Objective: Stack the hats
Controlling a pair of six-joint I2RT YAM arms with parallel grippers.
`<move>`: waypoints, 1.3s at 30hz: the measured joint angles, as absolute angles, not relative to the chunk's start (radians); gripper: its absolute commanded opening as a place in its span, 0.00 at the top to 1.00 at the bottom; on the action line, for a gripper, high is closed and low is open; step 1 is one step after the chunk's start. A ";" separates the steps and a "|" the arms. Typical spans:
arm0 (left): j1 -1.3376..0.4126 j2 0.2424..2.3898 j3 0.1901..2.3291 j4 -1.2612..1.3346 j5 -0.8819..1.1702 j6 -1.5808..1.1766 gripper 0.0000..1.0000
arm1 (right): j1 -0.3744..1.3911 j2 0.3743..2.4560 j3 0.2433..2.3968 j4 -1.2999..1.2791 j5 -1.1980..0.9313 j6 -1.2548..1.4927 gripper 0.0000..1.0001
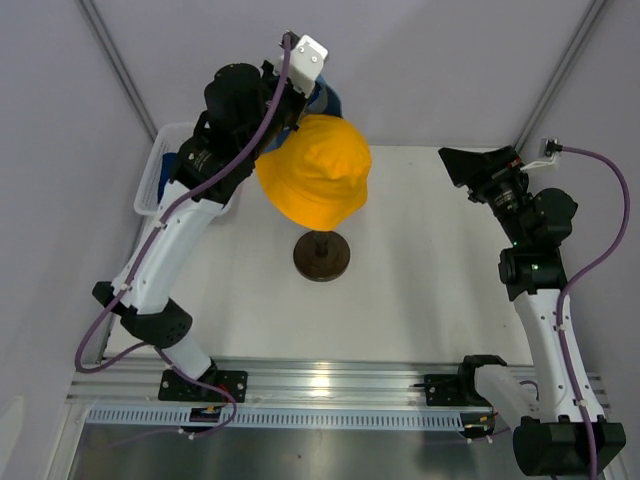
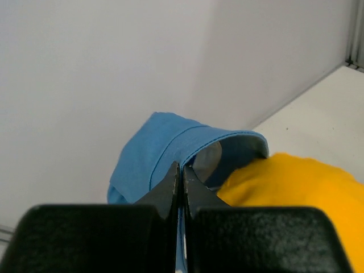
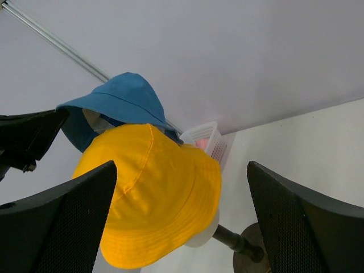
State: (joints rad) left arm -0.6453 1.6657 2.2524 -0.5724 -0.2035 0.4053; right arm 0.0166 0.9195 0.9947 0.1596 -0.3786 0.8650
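A yellow hat [image 1: 315, 172] sits on the cream mannequin head above its dark round base [image 1: 322, 256]. My left gripper [image 2: 182, 168] is raised behind the head and shut on the brim of a light blue hat [image 2: 165, 142], which hangs just behind and above the yellow hat [image 2: 296, 185]. The right wrist view shows the blue hat [image 3: 122, 94] overlapping the back of the yellow hat [image 3: 153, 193]. My right gripper [image 1: 470, 165] is open and empty, well to the right of the head. A bit of pink cloth [image 3: 199, 145] shows in the basket. The navy hat is not clearly seen.
A white mesh basket [image 1: 158, 172] stands at the table's back left, under my left arm. The mannequin stand [image 3: 233, 242] rises from the base mid-table. Grey walls close in the back and sides.
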 measured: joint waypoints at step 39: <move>-1.197 1.634 1.995 -0.495 -0.604 0.508 0.99 | 0.369 0.911 0.750 0.559 -0.209 1.506 0.00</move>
State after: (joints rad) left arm -1.1973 1.6337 1.9949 -0.4953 -0.6041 0.5083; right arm 0.3691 0.9112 0.7498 0.5591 -0.2092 1.5063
